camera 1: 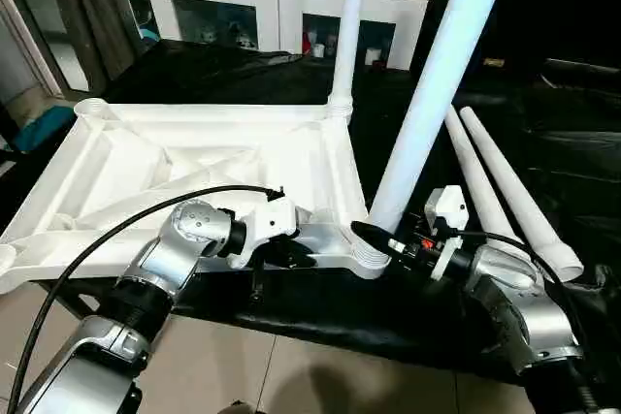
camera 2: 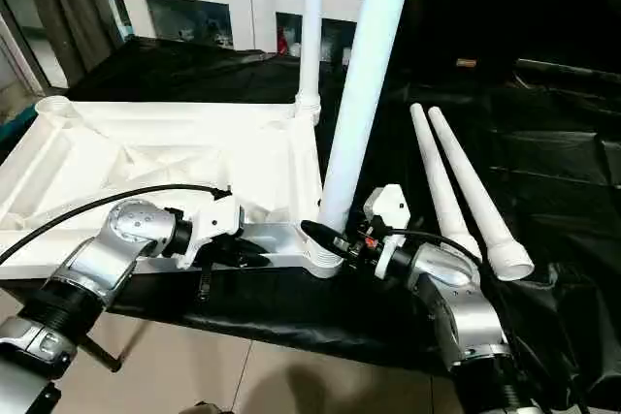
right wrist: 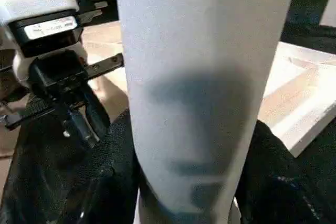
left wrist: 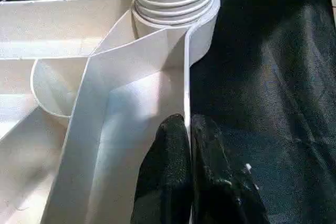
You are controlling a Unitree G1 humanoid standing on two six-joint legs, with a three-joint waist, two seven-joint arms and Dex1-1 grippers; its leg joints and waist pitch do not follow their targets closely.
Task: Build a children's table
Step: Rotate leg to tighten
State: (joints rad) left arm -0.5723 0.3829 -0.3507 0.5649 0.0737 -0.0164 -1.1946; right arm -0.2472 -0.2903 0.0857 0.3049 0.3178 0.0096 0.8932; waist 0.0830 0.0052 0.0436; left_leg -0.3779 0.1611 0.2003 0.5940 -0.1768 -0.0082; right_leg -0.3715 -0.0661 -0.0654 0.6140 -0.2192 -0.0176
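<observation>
The table top [camera 1: 184, 167] lies upside down on a black sheet [camera 1: 543, 152]. At its near edge, the left gripper [left wrist: 188, 145] is pinched closed on the thin rim wall, steadying the light, stiff plastic. At the near right corner, the right gripper [camera 1: 374, 238] clasps the standing leg [camera 1: 437, 84] low, just above its threaded socket [camera 1: 364, 259]; smooth and tapered, the leg probably slips higher up. A second leg [camera 1: 349, 31] stands in the far right corner. Two spare legs [camera 1: 509, 191] lie beside the top.

Upright legs [camera 1: 441, 75] — obstacles above tabletop [camera 1: 194, 157]
</observation>
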